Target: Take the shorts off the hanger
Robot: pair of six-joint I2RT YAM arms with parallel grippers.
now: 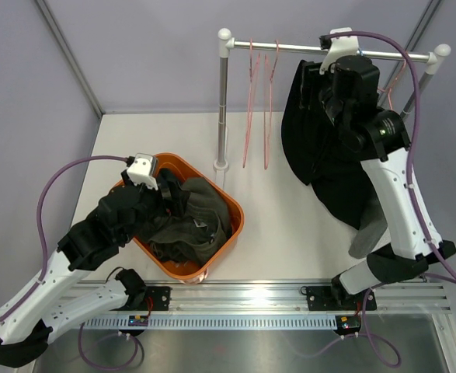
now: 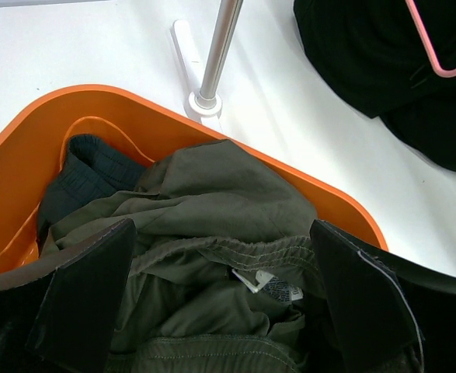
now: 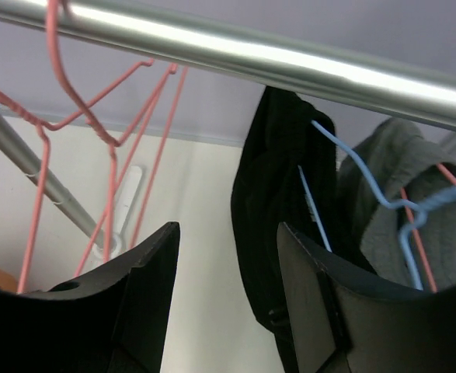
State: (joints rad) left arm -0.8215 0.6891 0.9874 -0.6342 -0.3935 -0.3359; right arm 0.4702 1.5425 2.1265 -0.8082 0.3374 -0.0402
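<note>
Hovering wide open over olive shorts [image 2: 212, 202] in the orange basket [image 2: 26, 148], near left, the left gripper [image 2: 220, 311] holds nothing. Far right, the right gripper [image 3: 228, 311], jaws apart and empty, should pinch the hanging black shorts [image 3: 270, 179], not the blue hanger [image 3: 367, 186].

1. From above, the right arm [image 1: 383, 148] covers much of the black shorts [image 1: 301, 132] and nearly all of the grey shorts [image 3: 398, 194].
2. The blue hanger [image 3: 402, 208] disappears behind a dark finger low in the right wrist view.
3. The dark shorts [image 2: 88, 171] lie mostly buried under the olive shorts [image 2: 212, 202].
4. The print on the label [image 2: 270, 286] is too small to read.
5. The picture's bottom edge cuts off the olive shorts.
</note>
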